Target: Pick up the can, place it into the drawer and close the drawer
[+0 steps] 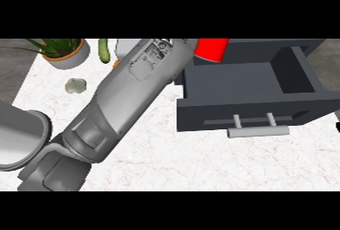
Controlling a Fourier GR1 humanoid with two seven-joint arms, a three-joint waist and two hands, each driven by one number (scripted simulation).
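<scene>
While the left forearm (116, 105) stretches from the worktop's (199, 166) near left corner diagonally toward its far edge, the left hand lies past the view's top, so I cannot tell whether it is released or grasping anything. The red can (212, 49) shows at the far left corner of the open drawer (232, 83), just beside the forearm's end. A potted plant (63, 51) stands at the worktop's far left corner.
</scene>
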